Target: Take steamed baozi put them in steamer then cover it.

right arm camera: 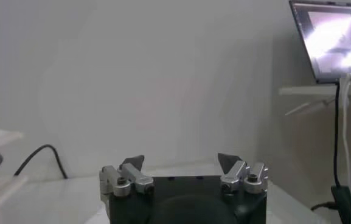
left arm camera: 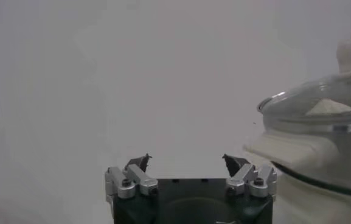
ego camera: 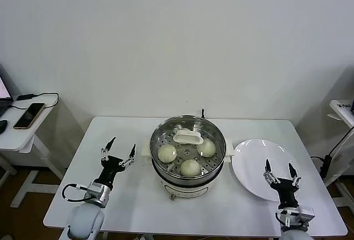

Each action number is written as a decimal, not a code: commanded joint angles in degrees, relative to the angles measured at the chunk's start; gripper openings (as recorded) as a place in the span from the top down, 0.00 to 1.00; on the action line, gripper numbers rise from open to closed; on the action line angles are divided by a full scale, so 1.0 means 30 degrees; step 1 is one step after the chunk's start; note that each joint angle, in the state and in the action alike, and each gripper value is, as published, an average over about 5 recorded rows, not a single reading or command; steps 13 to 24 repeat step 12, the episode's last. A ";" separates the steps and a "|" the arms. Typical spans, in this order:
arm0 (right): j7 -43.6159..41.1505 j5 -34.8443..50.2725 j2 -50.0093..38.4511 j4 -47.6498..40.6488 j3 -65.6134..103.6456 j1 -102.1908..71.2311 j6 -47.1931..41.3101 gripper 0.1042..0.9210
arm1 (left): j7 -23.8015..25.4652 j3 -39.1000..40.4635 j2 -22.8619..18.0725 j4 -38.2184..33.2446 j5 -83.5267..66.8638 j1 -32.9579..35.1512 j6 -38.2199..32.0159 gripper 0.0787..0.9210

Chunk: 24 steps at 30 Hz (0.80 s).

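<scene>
The steamer (ego camera: 188, 180) stands at the middle of the white table, a shiny steel pot on a white base. The clear glass cover (ego camera: 188, 137) lies on it, cream handle up. Through the glass I see three steamed baozi (ego camera: 167, 152) on the perforated tray. My left gripper (ego camera: 123, 142) hovers open and empty to the left of the pot. The left wrist view shows the same gripper (left arm camera: 185, 157) beside the steamer (left arm camera: 321, 158) and the cover (left arm camera: 321, 109). My right gripper (ego camera: 279, 163) is open and empty over the near edge of the plate, and its wrist view shows the gripper (right arm camera: 180, 157) with nothing between the fingers.
A flat white plate (ego camera: 255, 157) lies bare to the right of the steamer. The table (ego camera: 133, 201) ends just in front of both arms. A side desk with a phone (ego camera: 29, 115) stands at the far left. A lit screen (right arm camera: 333, 39) shows in the right wrist view.
</scene>
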 commanded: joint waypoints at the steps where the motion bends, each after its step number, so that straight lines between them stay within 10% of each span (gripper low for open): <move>1: -0.0196 -0.0272 0.0414 0.0234 0.0010 -0.0690 0.0463 0.12 | 0.0277 -0.0333 -0.0119 0.0425 -0.0533 0.1171 -0.1071 0.12; 24: -0.0324 -0.0391 0.0449 0.0162 0.0111 -0.0768 0.0829 0.12 | 0.0257 -0.0456 -0.0238 0.0518 -0.0417 0.1672 -0.1512 0.12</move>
